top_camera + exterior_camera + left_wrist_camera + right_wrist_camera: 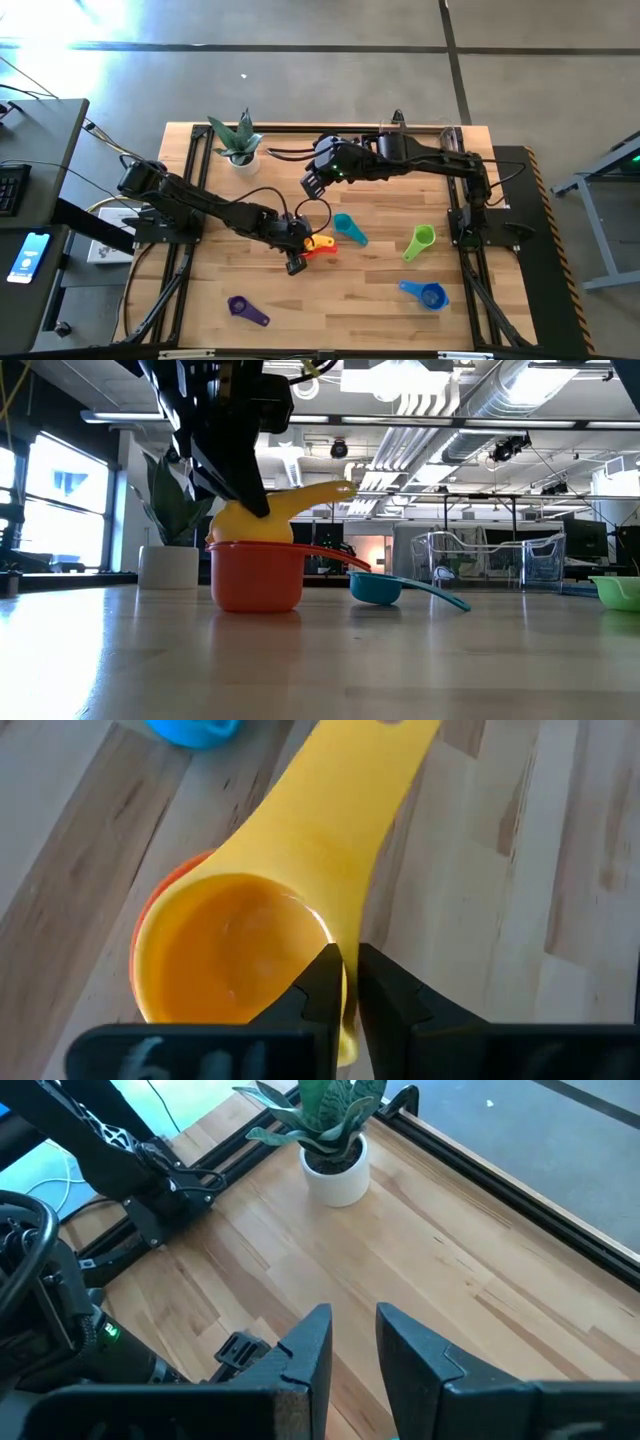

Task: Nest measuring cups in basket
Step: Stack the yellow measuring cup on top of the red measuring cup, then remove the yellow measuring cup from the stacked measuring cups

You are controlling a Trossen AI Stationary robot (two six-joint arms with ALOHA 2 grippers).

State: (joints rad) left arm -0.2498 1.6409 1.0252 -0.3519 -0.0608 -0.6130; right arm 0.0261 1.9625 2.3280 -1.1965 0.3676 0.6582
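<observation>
Looking straight down, the table [250,330] has bare wood along its near edge and open room between the scattered cups. The left gripper [294,262] sits at the middle, right at the yellow cup [318,242] stacked in the orange cup [326,252]. The teal cup [348,228] lies just beside them, the green cup [420,241] and blue cup [425,293] farther right, the purple cup [246,309] near the front. The right gripper [312,183] hangs behind the teal cup, holding nothing, near the potted plant [237,142].

From table height, the yellow cup [262,518] rests tilted inside the orange cup [256,574], handle pointing up and right, dark fingers against it. The basket [490,560] stands far back, seemingly empty.

Left wrist: the fingers [325,982] pinch the yellow cup's rim, only a sliver apart.

Right wrist: the fingers [310,1350] stand slightly parted over bare wood.
</observation>
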